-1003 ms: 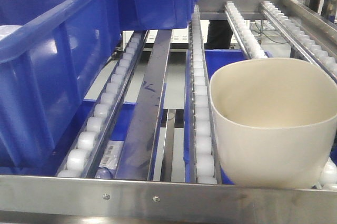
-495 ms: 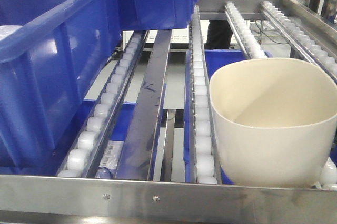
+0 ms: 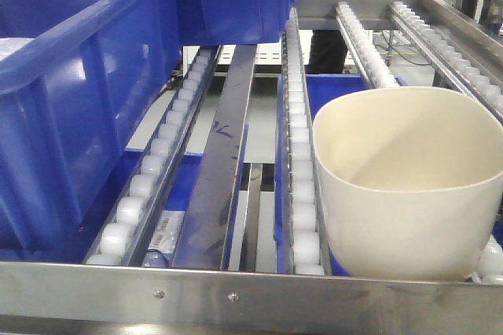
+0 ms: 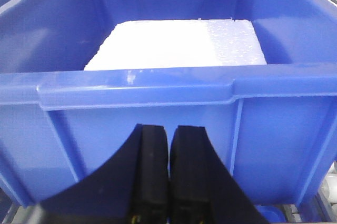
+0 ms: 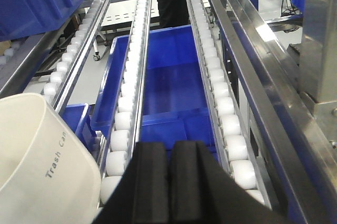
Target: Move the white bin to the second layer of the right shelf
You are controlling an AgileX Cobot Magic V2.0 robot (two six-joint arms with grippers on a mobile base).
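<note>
Cream-white glossy plastic bin [image 3: 405, 185] is sitting on the steel roller-track shelf level [image 3: 302, 193], behind its front bar [image 3: 236, 296]. I am seeing my left gripper [image 4: 169, 137] and right gripper [image 5: 169, 153] pressed closed, holding nothing.

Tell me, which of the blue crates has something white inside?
The near left crate, right before the left gripper: a white foam-like block fills it. The crate below the rollers looks empty.
</note>
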